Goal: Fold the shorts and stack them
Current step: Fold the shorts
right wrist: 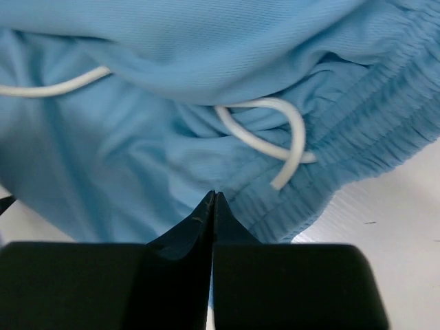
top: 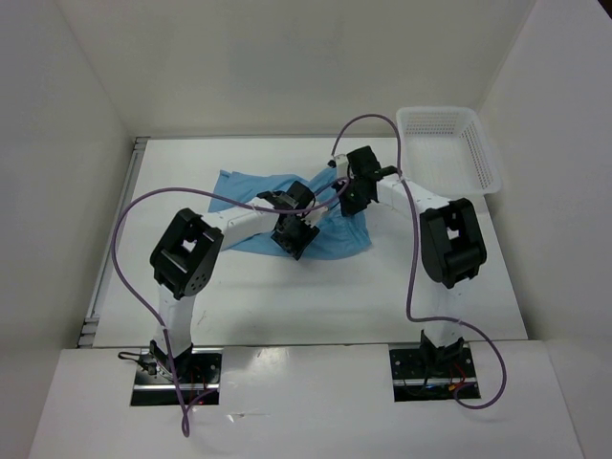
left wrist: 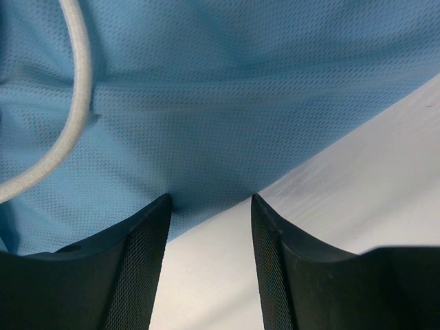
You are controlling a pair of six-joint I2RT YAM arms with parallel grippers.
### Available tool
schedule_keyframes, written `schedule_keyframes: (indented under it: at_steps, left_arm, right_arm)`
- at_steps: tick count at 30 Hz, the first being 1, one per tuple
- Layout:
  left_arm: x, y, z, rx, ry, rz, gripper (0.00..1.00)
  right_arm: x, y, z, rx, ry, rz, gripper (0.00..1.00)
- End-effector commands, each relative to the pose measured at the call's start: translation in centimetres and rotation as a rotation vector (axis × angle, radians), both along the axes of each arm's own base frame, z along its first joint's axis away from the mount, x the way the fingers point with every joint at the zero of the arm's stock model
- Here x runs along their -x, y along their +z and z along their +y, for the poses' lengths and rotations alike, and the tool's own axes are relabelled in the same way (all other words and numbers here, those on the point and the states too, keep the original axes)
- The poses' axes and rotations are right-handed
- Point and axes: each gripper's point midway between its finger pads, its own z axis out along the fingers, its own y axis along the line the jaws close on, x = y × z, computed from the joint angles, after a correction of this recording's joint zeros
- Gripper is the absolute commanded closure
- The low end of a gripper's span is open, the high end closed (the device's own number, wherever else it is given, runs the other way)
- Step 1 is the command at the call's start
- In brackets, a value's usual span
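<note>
The light sky-blue shorts (top: 239, 186) lie rumpled on the white table (top: 287, 296), mid-back. My left gripper (top: 292, 239) is down at their near edge. In the left wrist view it (left wrist: 210, 203) stands open, its tips at the hem of the shorts (left wrist: 220, 103), with bare table between the fingers and the white drawstring (left wrist: 75, 103) curving at left. My right gripper (top: 352, 199) is at the shorts' right side. In the right wrist view it (right wrist: 214, 196) is shut, its tips just above the fabric by the gathered waistband (right wrist: 371, 130), beside the drawstring (right wrist: 275, 148).
A white plastic mesh basket (top: 449, 148) stands at the back right corner, close to my right arm. White walls enclose the table at the back and on both sides. Purple cables loop over both arms.
</note>
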Motion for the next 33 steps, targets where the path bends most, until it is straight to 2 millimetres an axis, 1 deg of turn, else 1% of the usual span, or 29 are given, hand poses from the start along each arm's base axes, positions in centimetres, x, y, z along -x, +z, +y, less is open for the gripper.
schedule_keyframes:
  at_steps: [1, 2, 4, 5, 6, 7, 8, 10, 12, 13, 14, 15, 16, 17, 19, 20, 21, 22, 23, 24, 25, 26, 27, 28, 29, 30, 31, 32, 33]
  left_arm:
    - [1.5, -3.0, 1.0, -0.029, -0.004, 0.066, 0.42]
    - [1.5, -3.0, 1.0, -0.029, -0.004, 0.067, 0.42]
    - [1.4, -3.0, 1.1, -0.036, -0.001, 0.061, 0.42]
    - [1.4, -3.0, 1.1, -0.036, -0.001, 0.061, 0.42]
    - [1.4, -3.0, 1.1, -0.036, -0.001, 0.061, 0.42]
    - [1.4, -3.0, 1.1, -0.036, -0.001, 0.061, 0.42]
    - [1.4, -3.0, 1.1, -0.036, -0.001, 0.061, 0.42]
    - [1.4, -3.0, 1.1, -0.036, -0.001, 0.061, 0.42]
    - [1.6, -3.3, 1.0, -0.035, -0.004, 0.074, 0.42]
    - [1.6, -3.3, 1.0, -0.035, -0.004, 0.074, 0.42]
    - [1.4, -3.1, 0.8, -0.029, -0.004, 0.067, 0.42]
    - [1.4, -3.1, 0.8, -0.029, -0.004, 0.067, 0.42]
    - [1.4, -3.1, 0.8, -0.029, -0.004, 0.067, 0.42]
    - [1.4, -3.1, 0.7, -0.022, -0.007, 0.072, 0.42]
    - [1.4, -3.1, 0.7, -0.022, -0.007, 0.072, 0.42]
    - [1.6, -3.1, 0.6, -0.014, -0.010, 0.078, 0.42]
    - [1.3, -2.8, 0.4, -0.009, -0.011, 0.071, 0.42]
    - [1.3, -2.8, 0.4, -0.009, -0.011, 0.070, 0.42]
    - [1.4, -2.8, 0.2, -0.002, -0.013, 0.076, 0.42]
    - [1.1, -2.6, 0.0, 0.004, -0.014, 0.068, 0.42]
    - [1.1, -2.6, 0.0, 0.004, -0.014, 0.068, 0.42]
    - [0.9, -2.3, -0.1, 0.009, -0.014, 0.061, 0.42]
    - [0.9, -2.3, -0.1, 0.009, -0.014, 0.061, 0.42]
    - [1.0, -2.3, -0.3, 0.017, -0.017, 0.067, 0.42]
    - [0.7, -2.1, -0.5, 0.023, -0.017, 0.060, 0.42]
    - [0.7, -2.1, -0.5, 0.023, -0.017, 0.060, 0.42]
    - [0.7, -1.9, -0.5, 0.023, -0.017, 0.060, 0.42]
    - [0.7, -1.8, -0.5, 0.023, -0.017, 0.060, 0.42]
    - [0.4, -1.6, -0.7, 0.028, -0.018, 0.052, 0.42]
  right_arm:
    - [-1.2, -0.7, -1.3, 0.028, -0.088, -0.023, 1.00]
    - [-1.3, -1.0, -2.3, 0.049, -0.122, -0.019, 1.00]
    - [-1.5, -2.5, -2.9, 0.081, -0.158, -0.011, 1.00]
    - [-1.7, -2.5, -3.6, 0.092, -0.189, -0.013, 1.00]
    - [-1.6, -3.2, -3.7, 0.096, -0.189, -0.005, 1.00]
    - [-1.7, -3.8, -4.4, 0.110, -0.204, 0.005, 1.00]
    - [-1.7, -3.8, -4.4, 0.110, -0.204, 0.005, 1.00]
    - [-2.0, -4.6, -4.2, 0.109, -0.212, 0.014, 1.00]
    - [-1.7, -5.1, -3.6, 0.084, -0.189, 0.045, 1.00]
    - [-1.6, -5.1, -3.5, 0.083, -0.168, 0.043, 1.00]
    - [-2.0, -4.7, -3.2, 0.074, -0.154, 0.030, 1.00]
    - [-1.9, -4.4, -3.1, 0.075, -0.139, 0.035, 1.00]
    - [-2.8, -2.9, -2.8, 0.074, -0.088, -0.005, 1.00]
    - [-3.2, -1.3, -2.3, 0.062, -0.043, -0.032, 1.00]
    - [-3.4, 3.0, -1.2, -0.001, 0.046, -0.075, 0.96]
    - [-3.7, 4.7, -1.3, -0.025, 0.081, -0.098, 0.93]
    - [-4.4, 7.6, -0.9, -0.096, 0.102, -0.136, 0.86]
    - [-4.7, 9.9, -0.9, -0.126, 0.109, -0.173, 0.82]
    - [-5.2, 11.0, -1.0, -0.159, 0.088, -0.184, 0.78]
    - [-6.3, 13.8, -1.1, -0.196, 0.062, -0.247, 0.72]
    - [-7.5, 15.1, -2.1, -0.214, 0.010, -0.280, 0.58]
    - [-9.0, 15.7, -2.4, -0.230, -0.032, -0.317, 0.54]
    - [-10.1, 16.7, -2.4, -0.258, -0.087, -0.333, 0.48]
    - [-11.3, 16.7, -3.5, -0.235, -0.146, -0.356, 0.34]
    - [-12.5, 15.4, -3.7, -0.224, -0.174, -0.355, 0.31]
    - [-13.4, 15.2, -3.8, -0.220, -0.193, -0.366, 0.29]
    - [-14.0, 14.3, -3.8, -0.218, -0.213, -0.352, 0.22]
    - [-15.0, 11.8, -3.6, -0.213, -0.222, -0.317, 0.20]
    - [-16.1, 12.1, -3.3, -0.234, -0.238, -0.325, 0.17]
